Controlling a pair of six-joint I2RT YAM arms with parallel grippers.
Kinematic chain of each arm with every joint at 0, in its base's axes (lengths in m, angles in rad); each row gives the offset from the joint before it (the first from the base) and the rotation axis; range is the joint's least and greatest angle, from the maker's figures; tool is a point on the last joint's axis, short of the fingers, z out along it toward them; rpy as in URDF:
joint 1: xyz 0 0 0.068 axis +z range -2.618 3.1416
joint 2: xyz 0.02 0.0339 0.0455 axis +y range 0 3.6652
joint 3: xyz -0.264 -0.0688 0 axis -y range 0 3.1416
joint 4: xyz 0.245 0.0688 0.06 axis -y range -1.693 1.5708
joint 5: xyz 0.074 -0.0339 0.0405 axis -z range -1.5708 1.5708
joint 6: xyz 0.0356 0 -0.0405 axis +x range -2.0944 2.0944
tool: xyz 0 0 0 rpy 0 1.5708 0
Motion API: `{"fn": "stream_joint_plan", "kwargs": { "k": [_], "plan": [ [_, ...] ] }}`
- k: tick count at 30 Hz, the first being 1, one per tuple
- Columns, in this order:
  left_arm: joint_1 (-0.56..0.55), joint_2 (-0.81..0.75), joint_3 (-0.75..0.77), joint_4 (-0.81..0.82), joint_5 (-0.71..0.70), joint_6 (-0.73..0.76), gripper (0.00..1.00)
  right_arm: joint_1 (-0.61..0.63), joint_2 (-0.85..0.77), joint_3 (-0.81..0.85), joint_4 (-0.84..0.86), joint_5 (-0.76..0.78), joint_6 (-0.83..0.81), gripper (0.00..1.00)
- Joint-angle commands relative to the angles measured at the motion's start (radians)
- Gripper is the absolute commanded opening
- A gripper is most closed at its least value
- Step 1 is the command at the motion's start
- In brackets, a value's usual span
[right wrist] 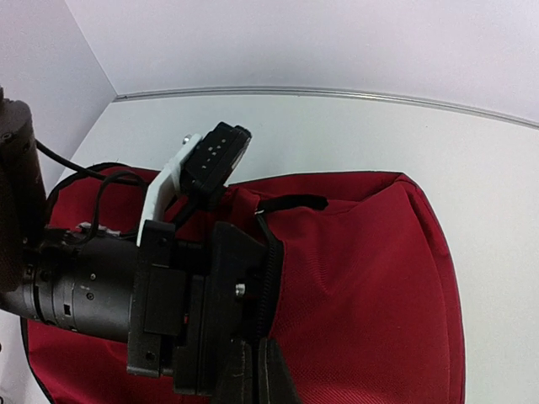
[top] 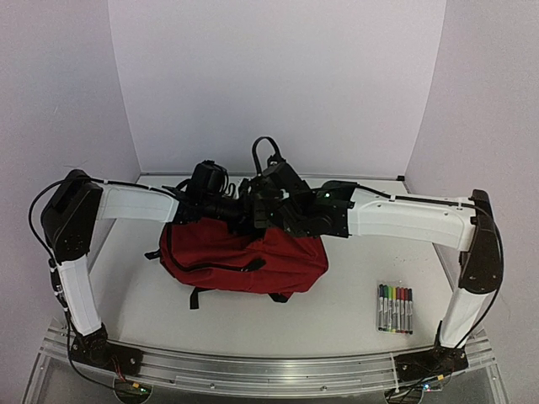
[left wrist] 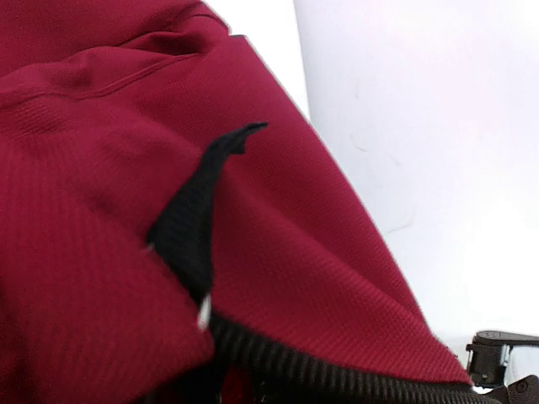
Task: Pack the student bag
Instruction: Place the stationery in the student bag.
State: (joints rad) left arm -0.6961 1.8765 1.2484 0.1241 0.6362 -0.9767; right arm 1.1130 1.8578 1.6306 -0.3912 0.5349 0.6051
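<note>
The student bag [top: 244,257], a dark-red backpack, lies in the middle of the table with its black straps at the near side. Both grippers meet over its top edge. My left gripper [top: 244,215] grips the bag's zip edge. Its view is filled with red fabric [left wrist: 101,252], a black zip pull [left wrist: 198,219] and zip teeth [left wrist: 337,370], and its fingers are hidden. My right gripper [right wrist: 259,374] is shut on the same zip edge [right wrist: 271,278], right beside the left gripper [right wrist: 219,303]. The bag's inside is not visible.
A clear pack of coloured markers [top: 395,308] lies on the table to the right of the bag, near the right arm's base. White walls close the table at the back and both sides. A metal rail [top: 269,370] runs along the near edge.
</note>
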Motion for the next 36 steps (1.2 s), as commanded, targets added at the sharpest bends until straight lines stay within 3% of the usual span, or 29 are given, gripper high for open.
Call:
{"fn": "stream_joint_plan", "kwargs": {
  "k": [1,12,18,26,36],
  "plan": [
    [-0.036,-0.143,-0.001,-0.214,-0.103,0.126,0.86,0.016,-0.033,0.010,0.039,-0.031,0.002,0.00],
    [-0.033,-0.341,-0.072,-0.464,-0.293,0.217,0.98,0.015,-0.035,0.014,0.037,-0.014,0.012,0.00],
    [-0.012,-0.408,-0.144,-0.412,-0.264,0.205,0.98,0.013,-0.036,0.016,0.037,-0.026,0.014,0.00],
    [-0.014,-0.305,-0.140,-0.150,-0.072,0.152,0.70,-0.001,-0.040,-0.008,0.043,-0.051,0.040,0.00],
    [-0.024,-0.100,-0.032,-0.004,0.007,0.140,0.35,-0.009,-0.049,-0.017,0.050,-0.053,0.044,0.00]
  ]
}}
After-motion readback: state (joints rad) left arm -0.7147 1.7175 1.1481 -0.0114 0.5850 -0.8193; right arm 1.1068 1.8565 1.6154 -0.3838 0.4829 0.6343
